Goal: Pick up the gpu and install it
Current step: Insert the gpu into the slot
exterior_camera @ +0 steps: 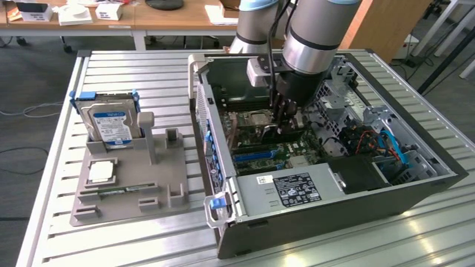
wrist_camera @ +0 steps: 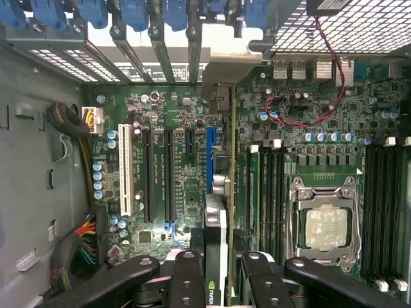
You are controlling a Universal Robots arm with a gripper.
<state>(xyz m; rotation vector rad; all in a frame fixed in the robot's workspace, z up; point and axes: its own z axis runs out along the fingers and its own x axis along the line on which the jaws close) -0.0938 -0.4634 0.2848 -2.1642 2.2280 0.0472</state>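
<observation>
The gripper (wrist_camera: 221,277) holds the gpu (wrist_camera: 216,231) on edge, in line with the blue slot (wrist_camera: 209,154), black slots (wrist_camera: 266,192) close beside.

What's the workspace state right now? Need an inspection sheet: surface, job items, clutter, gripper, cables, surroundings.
Surface: slatted metal table; an open computer case lies on it.
Job's things: gpu held edge-on over the motherboard, close beside the blue slot; cannot tell whether it is seated.
Clutter: grey fixture tray beside the case, with a hard drive standing upright and a memory stick standing on its long edge.
Grippers: gripper shut on the gpu, inside the case.
Cables: red wire looped over the motherboard; coloured wire bundle at the case wall.
Surroundings: wooden desk behind the table, white boxes on it.
</observation>
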